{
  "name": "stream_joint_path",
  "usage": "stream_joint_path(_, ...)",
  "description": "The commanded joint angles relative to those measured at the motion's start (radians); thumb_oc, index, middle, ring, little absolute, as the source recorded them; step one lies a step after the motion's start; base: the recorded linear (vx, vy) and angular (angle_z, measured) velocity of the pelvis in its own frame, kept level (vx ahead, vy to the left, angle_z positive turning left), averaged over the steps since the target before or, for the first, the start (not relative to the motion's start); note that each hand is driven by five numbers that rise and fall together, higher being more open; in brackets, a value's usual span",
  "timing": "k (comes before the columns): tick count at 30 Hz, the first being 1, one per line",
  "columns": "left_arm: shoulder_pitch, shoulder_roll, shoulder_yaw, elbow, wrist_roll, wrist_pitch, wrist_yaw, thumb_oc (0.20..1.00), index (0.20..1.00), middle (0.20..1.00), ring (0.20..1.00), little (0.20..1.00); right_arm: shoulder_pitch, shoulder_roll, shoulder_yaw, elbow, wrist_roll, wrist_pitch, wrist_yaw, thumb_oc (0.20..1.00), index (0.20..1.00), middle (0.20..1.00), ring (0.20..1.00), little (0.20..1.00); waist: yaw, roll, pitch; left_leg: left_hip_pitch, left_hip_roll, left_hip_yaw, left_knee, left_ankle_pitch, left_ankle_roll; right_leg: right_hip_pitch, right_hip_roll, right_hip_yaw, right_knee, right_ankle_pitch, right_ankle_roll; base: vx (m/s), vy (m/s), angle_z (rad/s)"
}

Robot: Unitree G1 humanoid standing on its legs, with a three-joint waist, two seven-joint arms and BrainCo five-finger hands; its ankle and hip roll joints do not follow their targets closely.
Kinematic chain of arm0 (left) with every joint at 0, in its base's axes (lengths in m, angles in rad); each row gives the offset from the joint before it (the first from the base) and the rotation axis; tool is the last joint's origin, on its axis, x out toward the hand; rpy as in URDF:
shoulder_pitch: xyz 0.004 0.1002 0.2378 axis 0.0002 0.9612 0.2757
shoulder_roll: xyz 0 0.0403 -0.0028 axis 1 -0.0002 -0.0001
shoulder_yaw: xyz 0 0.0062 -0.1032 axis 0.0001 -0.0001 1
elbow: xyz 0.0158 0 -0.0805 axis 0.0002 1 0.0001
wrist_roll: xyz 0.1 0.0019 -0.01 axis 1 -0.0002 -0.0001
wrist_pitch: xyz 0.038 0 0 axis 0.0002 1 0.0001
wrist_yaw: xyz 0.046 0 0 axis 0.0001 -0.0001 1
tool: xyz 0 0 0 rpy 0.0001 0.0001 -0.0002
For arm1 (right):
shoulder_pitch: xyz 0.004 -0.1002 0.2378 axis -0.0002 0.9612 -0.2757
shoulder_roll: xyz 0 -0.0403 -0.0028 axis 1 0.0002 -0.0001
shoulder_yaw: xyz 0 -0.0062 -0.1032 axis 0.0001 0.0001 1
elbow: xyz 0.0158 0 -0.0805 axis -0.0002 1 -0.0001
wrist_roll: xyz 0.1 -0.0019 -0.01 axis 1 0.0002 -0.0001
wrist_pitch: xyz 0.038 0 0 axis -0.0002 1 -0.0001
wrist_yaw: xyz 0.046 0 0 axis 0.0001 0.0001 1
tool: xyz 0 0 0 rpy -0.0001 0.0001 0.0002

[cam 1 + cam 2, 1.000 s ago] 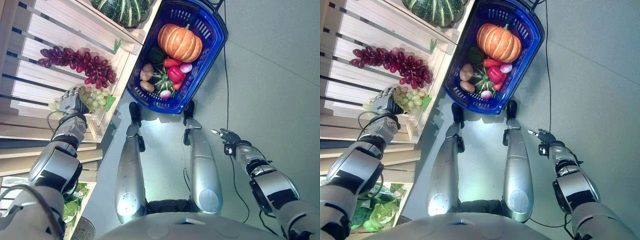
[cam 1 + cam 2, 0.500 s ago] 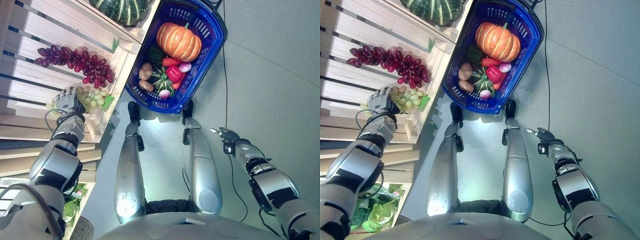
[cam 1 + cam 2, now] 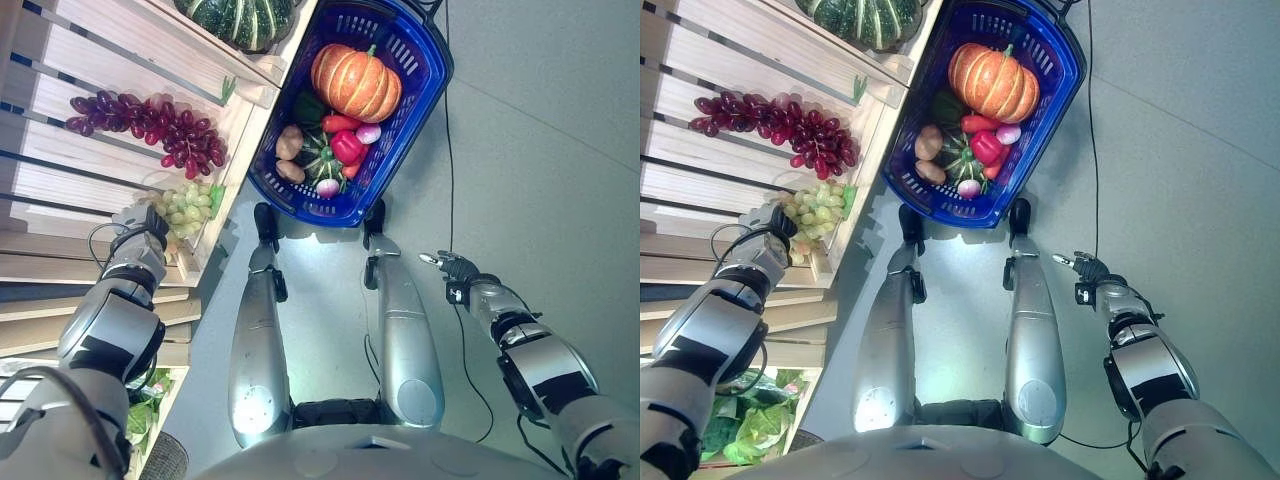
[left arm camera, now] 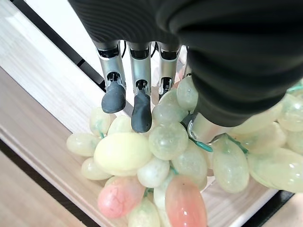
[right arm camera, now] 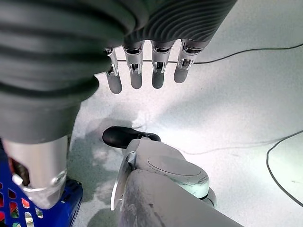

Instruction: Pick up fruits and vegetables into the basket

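A grey floor (image 3: 540, 150) runs from 12 o'clock down to 4 o'clock, and a pale wooden slatted shelf (image 3: 90, 60) fills the side from 9 to 11 o'clock. On the shelf lie a bunch of red grapes (image 3: 150, 118), a striped green squash (image 3: 245, 15) at 12 o'clock and, nearer the robot, a bunch of green grapes (image 3: 188, 205). A blue basket (image 3: 425, 80) stands on the floor just beside the shelf's edge, at about 12 o'clock. It holds an orange pumpkin (image 3: 356, 83), a red pepper (image 3: 349, 147), potatoes (image 3: 290, 145) and other small vegetables. Leafy greens (image 3: 750, 425) show at 7 o'clock.

The left hand (image 3: 140, 225) reaches to 9 o'clock and sits on the green grapes; in the left wrist view its fingers (image 4: 140, 111) are bent down onto the bunch with the thumb pressed into the far side, clasping it while it rests on the wood. The right hand (image 3: 447, 264) hangs at 3 o'clock over bare floor, fingers (image 5: 136, 78) straight and loose, holding nothing.
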Motion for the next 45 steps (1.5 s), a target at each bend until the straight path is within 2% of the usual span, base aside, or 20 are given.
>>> stream_joint_path(1, 0.056, -0.001, -0.005, 0.064, -0.029, 0.022, -0.038, 0.200, 0.200, 0.200, 0.200, 0.200, 0.063, -0.033, 0.010, -0.009, 0.026, 0.017, -0.001, 1.000, 1.000, 1.000, 1.000, 1.000, 0.015, -0.031, -0.029, -0.088, -0.031, 0.005, 0.133, -0.057, 0.053, 0.016, 0.033, -0.014, 0.007, -0.015, -0.048, 0.00, 0.000, 0.00)
stream_joint_path(6, 0.053, -0.001, 0.008, 0.064, -0.092, -0.003, -0.018, 0.200, 0.200, 0.200, 0.200, 0.200, 0.062, -0.031, 0.011, -0.008, 0.029, 0.014, -0.001, 1.000, 1.000, 1.000, 1.000, 1.000, 0.016, -0.033, -0.029, -0.091, -0.031, 0.004, 0.132, -0.056, 0.054, 0.011, 0.034, -0.015, 0.010, -0.015, -0.047, 0.00, 0.000, 0.00)
stream_joint_path(11, 0.061, -0.006, 0.059, 0.064, -0.284, -0.067, -0.012, 0.200, 0.200, 0.200, 0.200, 0.200, 0.064, -0.032, 0.006, -0.006, 0.034, 0.010, 0.002, 1.000, 1.000, 1.000, 1.000, 1.000, 0.020, -0.033, -0.029, -0.087, -0.034, 0.002, 0.129, -0.055, 0.054, 0.017, 0.034, -0.017, 0.007, -0.017, -0.047, 0.00, 0.000, 0.00)
stream_joint_path(15, 0.071, -0.001, 0.161, 0.059, -0.568, -0.190, -0.058, 0.200, 0.200, 0.200, 0.200, 0.200, 0.065, -0.029, 0.000, -0.004, 0.040, 0.005, 0.000, 1.000, 1.000, 1.000, 1.000, 1.000, 0.024, -0.029, -0.029, -0.077, -0.036, -0.001, 0.121, -0.054, 0.053, 0.026, 0.035, -0.018, 0.004, -0.023, -0.047, 0.00, 0.000, 0.00)
stream_joint_path(16, 0.071, -0.001, 0.163, 0.059, -0.575, -0.194, -0.059, 0.200, 0.200, 0.200, 0.200, 0.200, 0.065, -0.029, 0.000, -0.004, 0.041, 0.005, 0.000, 1.000, 1.000, 1.000, 1.000, 1.000, 0.024, -0.029, -0.029, -0.077, -0.036, -0.001, 0.121, -0.054, 0.053, 0.026, 0.035, -0.018, 0.004, -0.023, -0.047, 0.00, 0.000, 0.00)
stream_joint_path(20, 0.104, 0.003, 0.275, -0.033, -0.940, -0.363, -0.202, 0.200, 0.200, 0.200, 0.200, 0.200, 0.092, -0.026, -0.026, -0.031, 0.050, -0.011, -0.017, 1.000, 1.000, 1.000, 1.000, 1.000, 0.029, -0.018, -0.029, -0.058, -0.043, -0.003, 0.115, -0.060, 0.054, 0.043, 0.033, -0.020, 0.000, -0.030, -0.045, 0.00, 0.000, 0.00)
stream_joint_path(21, 0.110, 0.003, 0.283, -0.046, -0.965, -0.375, -0.215, 0.200, 0.200, 0.200, 0.200, 0.200, 0.095, -0.026, -0.029, -0.034, 0.051, -0.013, -0.018, 1.000, 1.000, 1.000, 1.000, 1.000, 0.029, -0.017, -0.029, -0.057, -0.044, -0.003, 0.114, -0.061, 0.054, 0.045, 0.033, -0.021, 0.000, -0.030, -0.044, 0.00, 0.000, 0.00)
stream_joint_path(23, 0.147, -0.005, 0.336, -0.146, -1.131, -0.450, -0.309, 0.200, 0.200, 0.200, 0.200, 0.200, 0.112, -0.023, -0.053, -0.051, 0.054, -0.026, -0.022, 1.000, 1.000, 1.000, 1.000, 1.000, 0.037, -0.012, -0.029, -0.047, -0.049, -0.005, 0.109, -0.065, 0.055, 0.055, 0.032, -0.025, -0.004, -0.032, -0.044, 0.00, -0.033, 0.04)
stream_joint_path(24, 0.152, -0.006, 0.340, -0.160, -1.146, -0.457, -0.314, 0.200, 0.200, 0.200, 0.200, 0.200, 0.115, -0.023, -0.055, -0.053, 0.055, -0.027, -0.022, 1.000, 1.000, 1.000, 1.000, 1.000, 0.038, -0.012, -0.029, -0.046, -0.049, -0.005, 0.108, -0.066, 0.055, 0.056, 0.032, -0.025, -0.005, -0.033, -0.044, 0.00, -0.042, 0.04)
stream_joint_path(26, 0.184, -0.018, 0.369, -0.262, -1.287, -0.508, -0.396, 0.200, 0.200, 0.200, 0.200, 0.200, 0.129, -0.019, -0.071, -0.070, 0.067, -0.041, -0.028, 1.000, 1.000, 1.000, 1.000, 1.000, 0.047, -0.011, -0.029, -0.038, -0.051, -0.005, 0.101, -0.069, 0.057, 0.065, 0.032, -0.029, -0.007, -0.034, -0.043, 0.01, -0.045, 0.06)
stream_joint_path(29, 0.203, -0.031, 0.388, -0.341, -1.346, -0.525, -0.433, 0.200, 0.200, 0.200, 0.200, 0.200, 0.140, -0.015, -0.088, -0.077, 0.076, -0.057, -0.027, 1.000, 1.000, 1.000, 1.000, 1.000, 0.056, -0.012, -0.029, -0.033, -0.054, -0.008, 0.101, -0.074, 0.059, 0.071, 0.030, -0.034, -0.005, -0.037, -0.043, 0.01, -0.044, 0.07)
stream_joint_path(37, 0.198, -0.043, 0.409, -0.486, -1.484, -0.566, -0.613, 0.200, 0.200, 0.200, 0.200, 0.200, 0.127, -0.009, -0.116, -0.137, 0.148, -0.110, -0.027, 1.000, 1.000, 1.000, 1.000, 1.000, 0.071, -0.021, -0.029, -0.028, -0.058, -0.011, 0.101, -0.077, 0.065, 0.075, 0.032, -0.044, 0.006, -0.036, -0.043, 0.00, -0.030, 0.03)
stream_joint_path(45, 0.187, -0.046, 0.385, -0.589, -1.458, -0.572, -0.716, 0.200, 0.200, 0.200, 0.200, 0.200, 0.113, -0.004, -0.124, -0.241, 0.222, -0.175, -0.013, 1.000, 1.000, 1.000, 1.000, 1.000, 0.075, -0.023, -0.029, -0.026, -0.056, -0.007, 0.102, -0.080, 0.066, 0.079, 0.029, -0.050, 0.008, -0.034, -0.042, 0.00, 0.000, 0.00)
